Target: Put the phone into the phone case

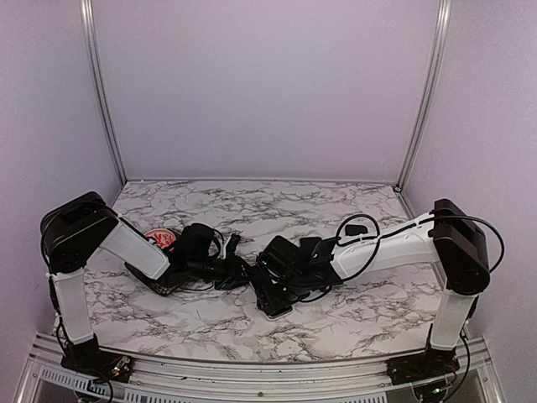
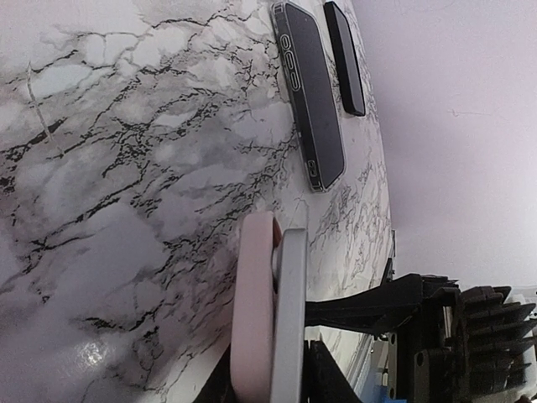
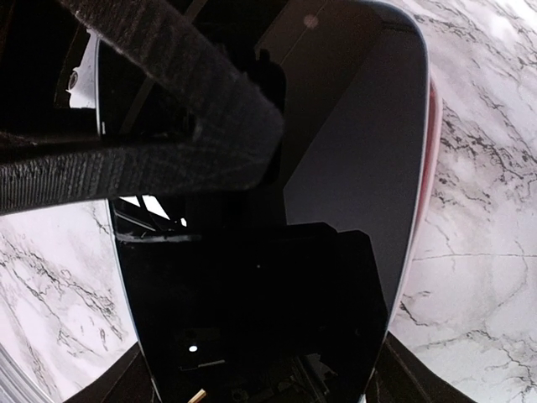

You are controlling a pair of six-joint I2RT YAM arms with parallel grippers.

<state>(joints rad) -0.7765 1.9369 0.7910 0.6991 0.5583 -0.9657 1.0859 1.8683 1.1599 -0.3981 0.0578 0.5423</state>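
Together, phone and pink case sit clamped inside the left tool.

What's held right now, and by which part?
Left hand pinches phone and pink case together across their faces, near one end. Right hand: grips the phone too.

The surface is white marble-patterned, veined in grey and black. A clear-cased phone lies flat on it with its dark face up. Just beside that, parallel and not touching, lies a slim black slab. Toward the left side, in the top view, rests a round red item, partly hidden.
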